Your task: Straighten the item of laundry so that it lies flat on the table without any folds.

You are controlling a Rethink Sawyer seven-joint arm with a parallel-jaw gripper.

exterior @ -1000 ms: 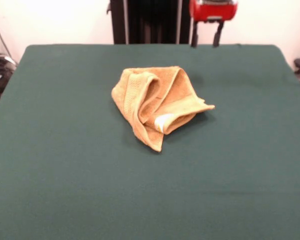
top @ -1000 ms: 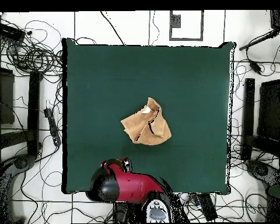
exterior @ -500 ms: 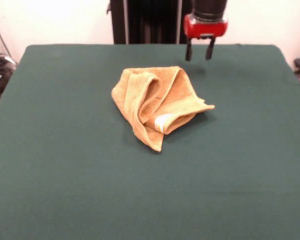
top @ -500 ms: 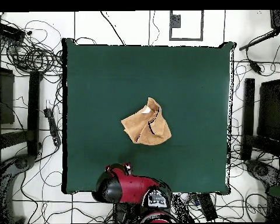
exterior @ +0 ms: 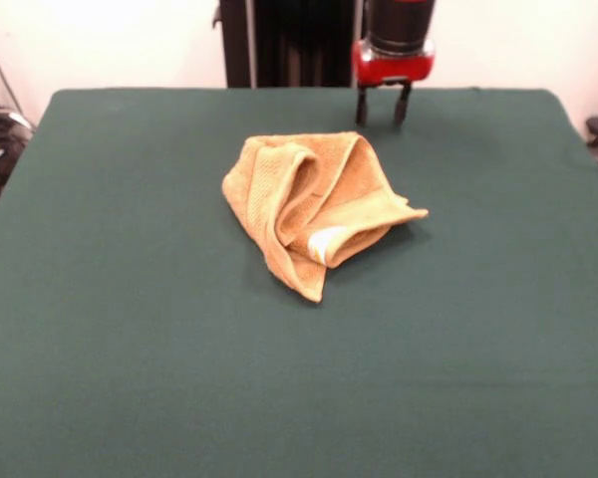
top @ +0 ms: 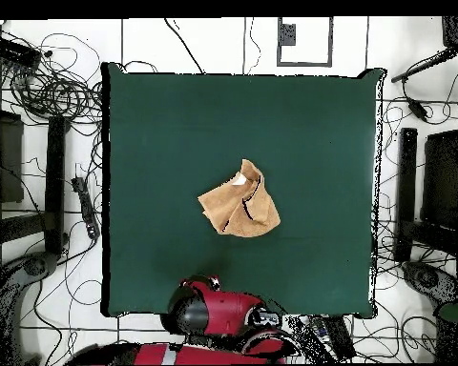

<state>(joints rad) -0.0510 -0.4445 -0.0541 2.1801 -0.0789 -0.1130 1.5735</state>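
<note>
The item of laundry [exterior: 312, 207] [top: 238, 202], an orange-tan towel, lies crumpled in folds near the middle of the dark green table [exterior: 130, 349] [top: 309, 124]. A white label [exterior: 326, 242] shows at its front fold. My gripper [exterior: 381, 108] hangs open just behind the towel's far right corner, above the table and not touching it, with nothing between its two dark fingers. In the overhead view only the red arm [top: 223, 310] shows at the table's lower edge.
Cables and dark equipment [top: 42, 86] lie on the floor around the table. A black upright column [exterior: 299, 40] stands behind the table's far edge.
The gripper has come down and moved left toward the towel's far right corner. The towel has not moved.
</note>
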